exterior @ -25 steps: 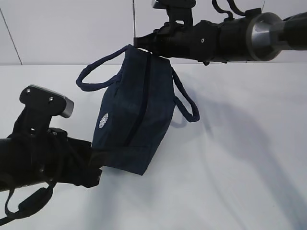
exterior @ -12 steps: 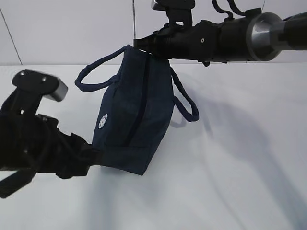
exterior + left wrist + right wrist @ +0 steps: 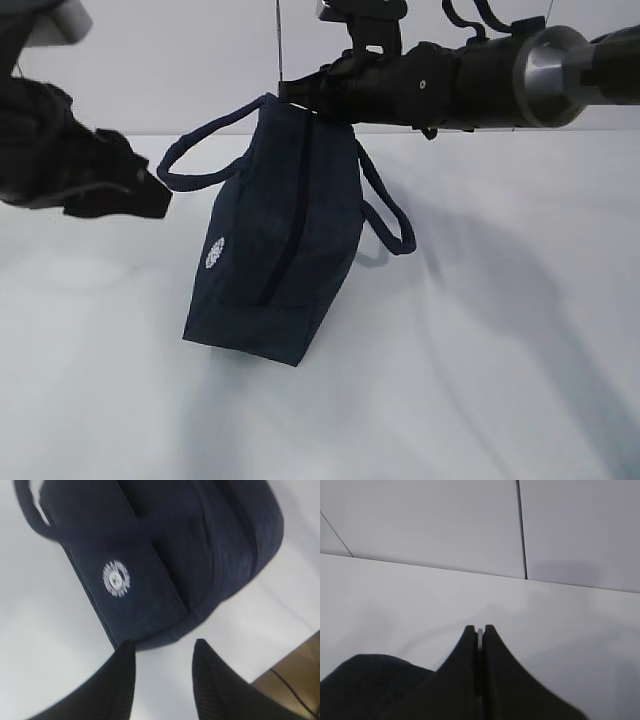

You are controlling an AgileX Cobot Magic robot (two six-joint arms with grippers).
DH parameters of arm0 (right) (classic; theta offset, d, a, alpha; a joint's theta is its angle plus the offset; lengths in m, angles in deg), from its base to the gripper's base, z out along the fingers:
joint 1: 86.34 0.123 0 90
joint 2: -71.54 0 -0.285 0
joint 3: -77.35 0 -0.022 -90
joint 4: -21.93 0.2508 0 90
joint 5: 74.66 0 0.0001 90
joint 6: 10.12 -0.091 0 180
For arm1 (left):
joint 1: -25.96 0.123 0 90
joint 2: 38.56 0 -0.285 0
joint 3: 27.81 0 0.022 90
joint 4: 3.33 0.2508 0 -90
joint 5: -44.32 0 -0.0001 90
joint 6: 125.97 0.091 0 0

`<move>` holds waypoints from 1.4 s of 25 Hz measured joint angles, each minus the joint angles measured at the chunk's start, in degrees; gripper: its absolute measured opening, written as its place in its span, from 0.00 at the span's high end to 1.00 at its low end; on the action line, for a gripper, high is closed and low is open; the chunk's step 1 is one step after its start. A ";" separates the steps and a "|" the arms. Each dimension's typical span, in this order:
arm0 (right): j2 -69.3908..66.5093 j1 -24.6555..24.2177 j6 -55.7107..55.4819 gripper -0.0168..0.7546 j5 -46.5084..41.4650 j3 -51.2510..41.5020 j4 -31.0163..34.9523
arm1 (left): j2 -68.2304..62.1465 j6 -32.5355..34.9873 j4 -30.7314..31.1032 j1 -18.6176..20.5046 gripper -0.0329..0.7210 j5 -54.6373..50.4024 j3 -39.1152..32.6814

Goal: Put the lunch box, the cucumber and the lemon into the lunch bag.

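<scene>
The dark navy lunch bag (image 3: pixel 285 225) hangs tilted from my right gripper (image 3: pixel 292 92), its white round logo (image 3: pixel 214 252) facing left and its lower end down near the white table. The right gripper (image 3: pixel 479 630) is shut on the bag's top edge (image 3: pixel 480 632), with bag fabric (image 3: pixel 365 680) below it. My left gripper (image 3: pixel 150 195) is open and empty, up at the left, apart from the bag. In the left wrist view the bag (image 3: pixel 175 545) and its logo (image 3: pixel 116 578) lie just beyond the open left gripper (image 3: pixel 165 647). The lunch box, cucumber and lemon are out of view.
The bag's two loop handles (image 3: pixel 195 160) (image 3: pixel 390 215) stick out to either side. The white table (image 3: pixel 480 350) runs back to a pale panelled wall (image 3: pixel 150 60). The table's edge and a brown floor (image 3: pixel 295 675) show at the lower right of the left wrist view.
My left gripper has left the bag's lower left corner and risen up and to the left. The bag's bottom has shifted slightly. The right arm has not moved.
</scene>
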 joint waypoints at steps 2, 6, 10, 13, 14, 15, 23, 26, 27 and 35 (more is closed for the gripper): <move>0.00 0.00 0.00 0.98 0.00 0.00 0.09 | -0.29 0.00 0.10 1.63 0.64 -2.45 3.45; 0.00 0.00 -0.15 0.98 0.00 0.00 0.63 | -4.38 0.00 -0.01 4.60 0.64 -8.56 10.31; 0.00 0.00 -0.27 0.98 -0.24 0.00 1.89 | -9.41 0.00 -1.24 5.75 0.64 -12.15 16.13; 0.00 0.00 -0.27 0.98 -0.80 0.00 2.31 | -12.93 0.00 -2.50 5.85 0.64 -14.74 20.70; 0.00 0.00 -0.27 0.98 -0.88 0.00 2.30 | -14.13 0.00 -3.07 5.85 0.64 -15.19 21.96; 0.00 0.00 -0.27 0.98 -0.99 0.00 2.30 | -15.11 0.00 -3.31 5.85 0.64 -15.59 23.41; 0.00 0.00 -0.27 0.98 -1.22 0.00 2.47 | -23.80 0.00 -6.54 5.88 0.53 -20.83 32.29; 0.00 0.00 -0.27 0.98 -1.26 0.00 2.47 | -26.31 0.12 -9.19 5.88 0.51 -22.55 33.83; 0.00 0.00 -0.27 0.98 -1.26 0.00 2.47 | -26.93 0.26 -9.93 5.88 0.51 -22.62 34.16; 0.00 0.00 -0.27 0.98 -1.39 0.00 2.47 | -29.73 4.53 -15.98 5.88 0.51 -23.20 34.63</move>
